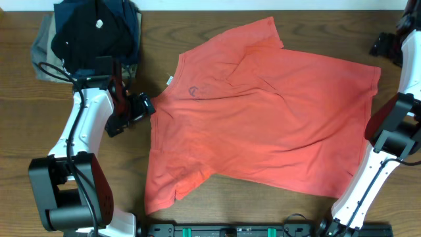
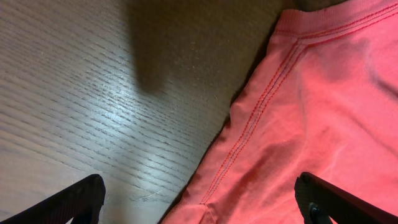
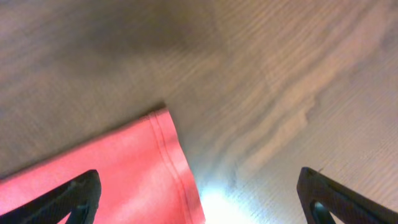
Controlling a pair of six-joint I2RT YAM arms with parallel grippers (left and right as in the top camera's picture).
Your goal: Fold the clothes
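Observation:
The clothes, a coral-red T-shirt (image 1: pixel 263 112), lie spread and rumpled across the middle of the table, one sleeve folded over at the top. My left gripper (image 1: pixel 145 106) hovers at the shirt's left edge. In the left wrist view it (image 2: pixel 202 208) is open over a stitched seam of the shirt (image 2: pixel 323 112), nothing between the jaws. My right gripper (image 1: pixel 388 46) is at the far right, just past the shirt's upper right corner. The right wrist view shows it (image 3: pixel 199 205) open above that hemmed corner (image 3: pixel 112 168), holding nothing.
A pile of folded dark and khaki garments (image 1: pixel 92 33) sits at the back left, right behind the left arm. The wooden table (image 1: pixel 39 112) shows bare on both sides of the shirt. The arm bases stand at the front edge.

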